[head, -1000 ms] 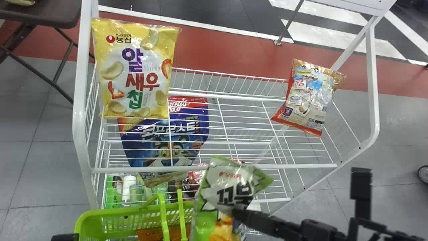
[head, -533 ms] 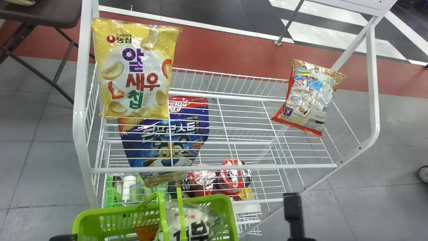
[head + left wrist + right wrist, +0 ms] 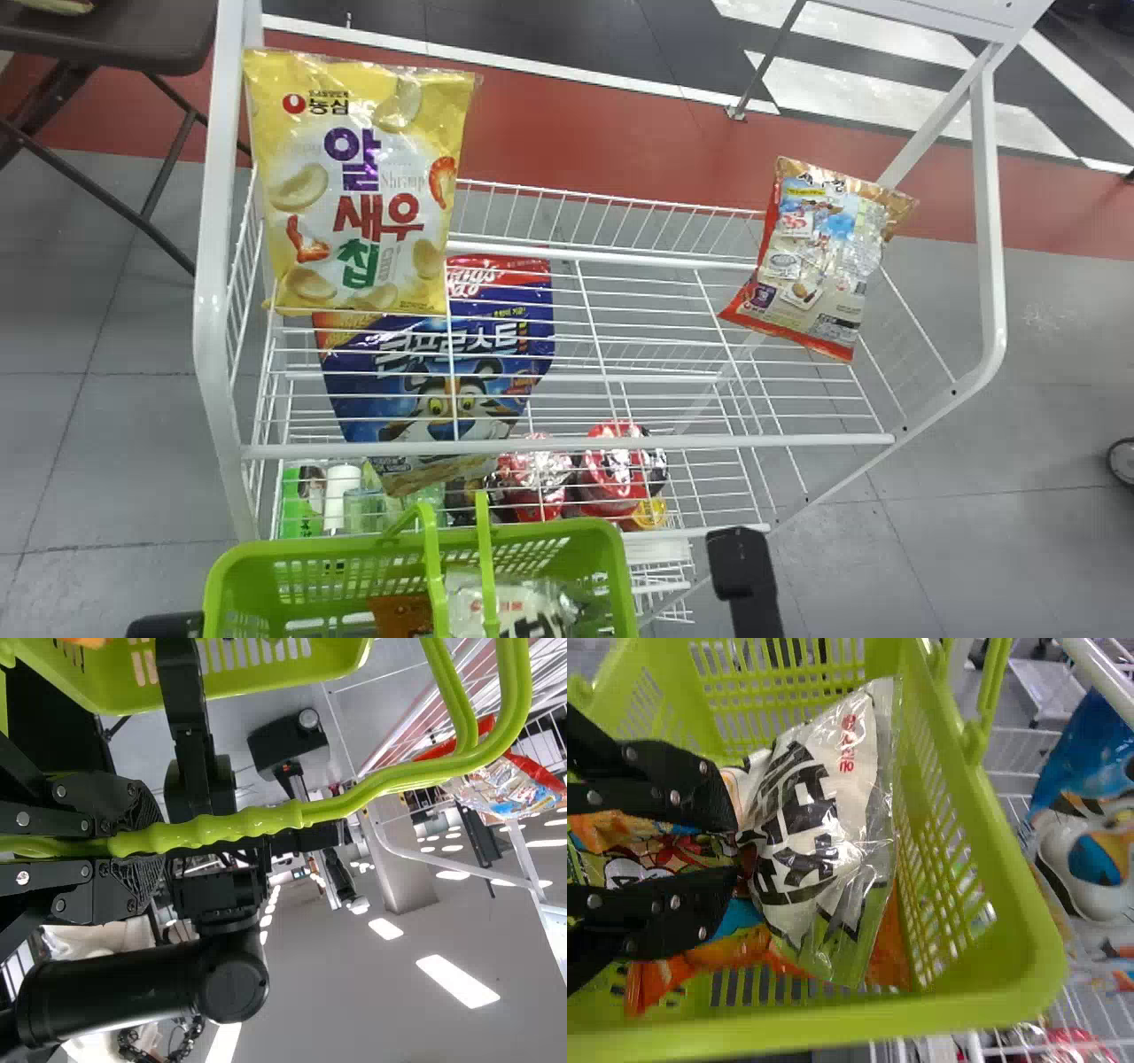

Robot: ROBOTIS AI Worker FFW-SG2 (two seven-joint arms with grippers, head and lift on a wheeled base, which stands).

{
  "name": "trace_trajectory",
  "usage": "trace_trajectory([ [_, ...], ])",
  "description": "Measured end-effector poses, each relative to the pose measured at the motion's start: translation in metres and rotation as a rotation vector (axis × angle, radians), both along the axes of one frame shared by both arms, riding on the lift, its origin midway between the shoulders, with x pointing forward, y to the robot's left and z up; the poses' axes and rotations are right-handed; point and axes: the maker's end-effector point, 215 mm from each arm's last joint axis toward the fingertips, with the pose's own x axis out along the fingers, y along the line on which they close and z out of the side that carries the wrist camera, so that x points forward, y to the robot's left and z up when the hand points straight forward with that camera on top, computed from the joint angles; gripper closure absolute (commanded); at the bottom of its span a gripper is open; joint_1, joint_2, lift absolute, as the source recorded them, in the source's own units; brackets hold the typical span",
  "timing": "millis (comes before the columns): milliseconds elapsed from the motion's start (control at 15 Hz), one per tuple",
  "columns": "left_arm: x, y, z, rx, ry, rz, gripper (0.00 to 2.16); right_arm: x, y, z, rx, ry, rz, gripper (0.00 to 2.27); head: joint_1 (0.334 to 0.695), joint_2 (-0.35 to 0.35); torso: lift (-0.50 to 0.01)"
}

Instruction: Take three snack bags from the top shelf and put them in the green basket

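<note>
In the head view the green basket [image 3: 611, 567] is at the bottom centre, with black parts of my left gripper [image 3: 166, 625] and right gripper [image 3: 742, 571] beside it. My left gripper [image 3: 146, 843] is shut around the basket's handle [image 3: 257, 822]. Inside the basket, a white-and-green snack bag [image 3: 824, 815] bunches up at the tips of my right gripper [image 3: 742, 850], which is opening. An orange bag [image 3: 399, 613] also lies inside. On the top shelf, a yellow shrimp chip bag [image 3: 354, 195] stands left and a red-edged bag [image 3: 811, 257] leans right.
The white wire rack [image 3: 567, 443] stands behind the basket, its front rail close beyond the rim. A blue cereal bag [image 3: 443, 363] and red packages [image 3: 611, 470] are lower in the rack. A brown folding table [image 3: 115, 35] is at the far left.
My right arm has moved left and down, carrying the white-and-green bag from in front of the rack into the basket. The basket has shifted slightly; the bags on the top shelf have not moved.
</note>
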Motion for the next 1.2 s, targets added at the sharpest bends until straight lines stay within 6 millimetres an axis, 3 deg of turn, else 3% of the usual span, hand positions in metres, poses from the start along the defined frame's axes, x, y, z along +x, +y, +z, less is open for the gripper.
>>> trace_trajectory([
  [133,0.000,0.000,0.000,0.002,0.001,-0.001,1.22,0.026,-0.010,0.020,-0.014,-0.134,-0.011,0.06,0.695,-0.350,-0.044],
  [400,0.001,0.000,0.000,0.002,-0.001,-0.002,1.22,0.112,-0.033,0.096,-0.055,-0.599,-0.052,0.06,0.695,-0.350,-0.044],
  [600,0.000,0.000,0.001,-0.002,-0.001,-0.003,1.22,0.172,-0.083,0.166,-0.206,-0.955,-0.180,0.06,0.695,-0.350,-0.044],
  [733,0.000,0.000,0.001,-0.005,0.000,-0.004,1.22,0.203,-0.119,0.192,-0.285,-1.064,-0.267,0.06,0.695,-0.350,-0.044],
  [933,-0.001,0.000,0.001,-0.007,0.002,-0.003,1.22,0.253,-0.191,0.199,-0.434,-1.077,-0.431,0.08,0.695,-0.350,-0.044],
  [1200,0.003,0.002,0.000,0.002,-0.001,0.003,1.22,0.303,-0.270,0.180,-0.548,-0.983,-0.565,0.09,0.695,-0.350,-0.044],
])
